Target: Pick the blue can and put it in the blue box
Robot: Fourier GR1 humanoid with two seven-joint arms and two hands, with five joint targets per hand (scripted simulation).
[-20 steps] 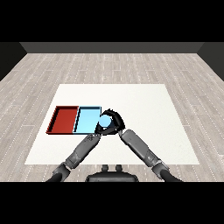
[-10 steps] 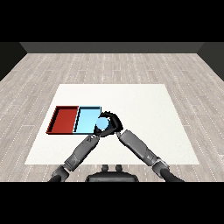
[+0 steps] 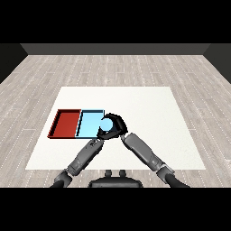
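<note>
While you look down across the white table, you see the right hand curled round the blue can, its black fingers arching over the top and right side of the can and its thumb wrapping in from below, so the can shows only as a pale blue round patch inside the hand. You can place the can at the right edge of the light blue tray, over or just inside the tray's right wall; whether it rests on the tray floor or hangs above it you cannot tell from this view. Your right forearm runs from the lower right up to that hand. Your left hand sits just below the can and close against the near right corner of the light blue tray, at the end of the left forearm rising from the lower left; its fingers are lost against the dark of the other hand, so you cannot tell how they are set. Beside the light blue tray, touching its left side, lies the red tray.
</note>
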